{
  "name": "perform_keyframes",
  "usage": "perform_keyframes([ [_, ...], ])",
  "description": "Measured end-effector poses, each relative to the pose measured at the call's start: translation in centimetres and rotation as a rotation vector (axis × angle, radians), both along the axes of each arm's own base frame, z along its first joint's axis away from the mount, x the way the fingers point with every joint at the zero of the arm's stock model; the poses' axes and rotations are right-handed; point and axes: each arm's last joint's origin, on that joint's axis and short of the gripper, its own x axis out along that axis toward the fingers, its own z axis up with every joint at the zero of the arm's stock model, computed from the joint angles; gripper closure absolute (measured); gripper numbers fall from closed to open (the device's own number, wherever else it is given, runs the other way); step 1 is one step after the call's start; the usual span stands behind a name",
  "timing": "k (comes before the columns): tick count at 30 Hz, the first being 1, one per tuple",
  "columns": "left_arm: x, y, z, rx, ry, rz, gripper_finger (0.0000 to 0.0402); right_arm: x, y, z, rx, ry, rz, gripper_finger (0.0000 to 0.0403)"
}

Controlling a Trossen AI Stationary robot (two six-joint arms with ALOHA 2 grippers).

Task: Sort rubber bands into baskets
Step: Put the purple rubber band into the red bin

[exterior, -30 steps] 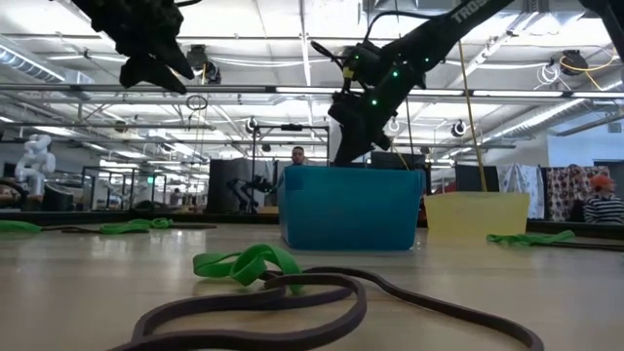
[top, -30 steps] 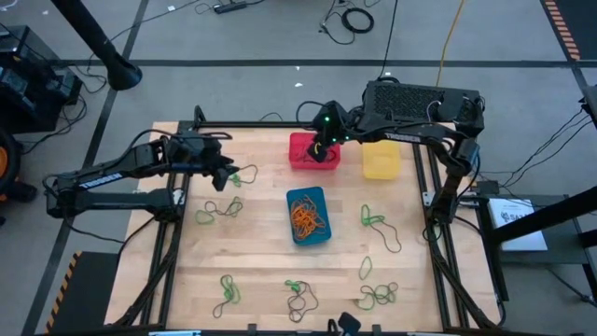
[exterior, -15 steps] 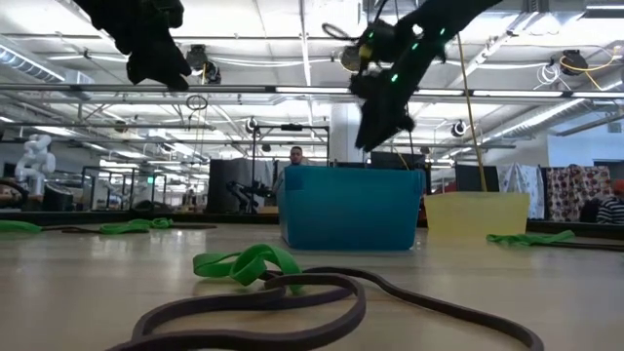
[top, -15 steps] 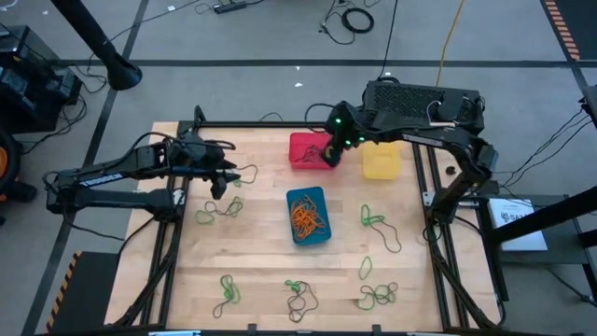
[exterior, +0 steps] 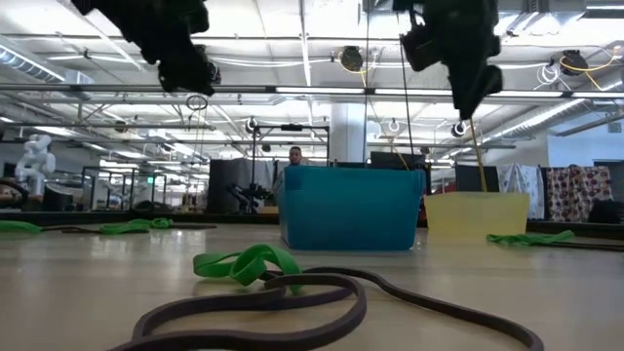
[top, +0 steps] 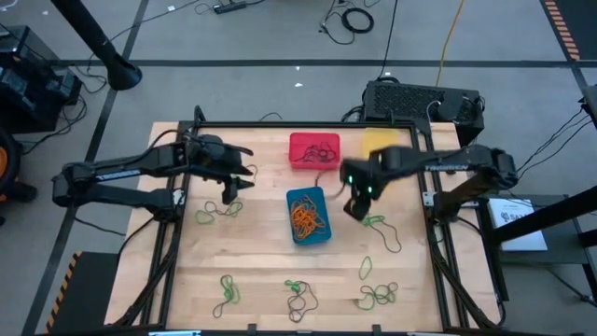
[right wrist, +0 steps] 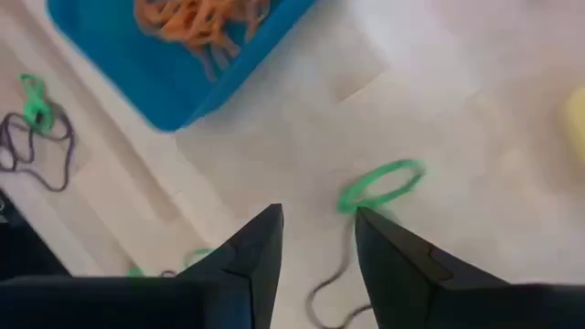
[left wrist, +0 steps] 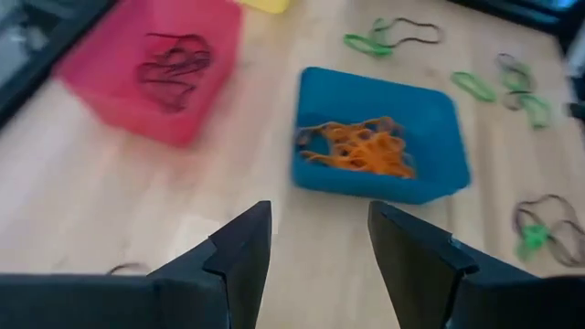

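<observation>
Baskets sit mid-surface: red basket (top: 314, 150) with dark bands, blue basket (top: 309, 216) with orange bands (top: 307, 217), yellow basket (top: 381, 142) partly under my right arm. My right end effector (top: 355, 209) hovers empty, fingers parted, above a green band (right wrist: 382, 184); my left end effector (top: 229, 185) waits wide. Loose bands (top: 378, 295) litter the surface (top: 261, 261).

Grey floor (top: 280, 37) with cables; ceiling lights (exterior: 292, 63) over open hall.

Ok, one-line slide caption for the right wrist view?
Open right gripper above a green rubber band, beside the blue basket of orange bands.
</observation>
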Motion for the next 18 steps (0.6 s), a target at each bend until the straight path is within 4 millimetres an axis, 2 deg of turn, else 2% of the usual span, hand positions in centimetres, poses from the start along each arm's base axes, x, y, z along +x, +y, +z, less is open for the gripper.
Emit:
perform_keyframes([
  [5, 1.3, -0.1, -0.9, -0.077, 0.015, -0.089, 0.0210, -0.3, 5.0, -1.6, 0.038, 0.048, 0.004, 0.0271],
  [12, 2.8, -1.3, -2.2, -0.101, 0.076, -0.162, 0.0210, -1.3, 12.1, -3.0, 0.125, 0.010, 0.046, 0.0271],
  [15, 3.7, -1.6, -2.6, -0.098, 0.069, -0.187, 0.0210, -2.2, 15.1, -3.1, 0.162, -0.027, 0.169, 0.0271],
  [18, 4.7, -2.0, -2.9, -0.100, 0.048, -0.203, 0.0210, -3.6, 17.6, -3.4, 0.149, -0.061, 0.370, 0.0271],
])
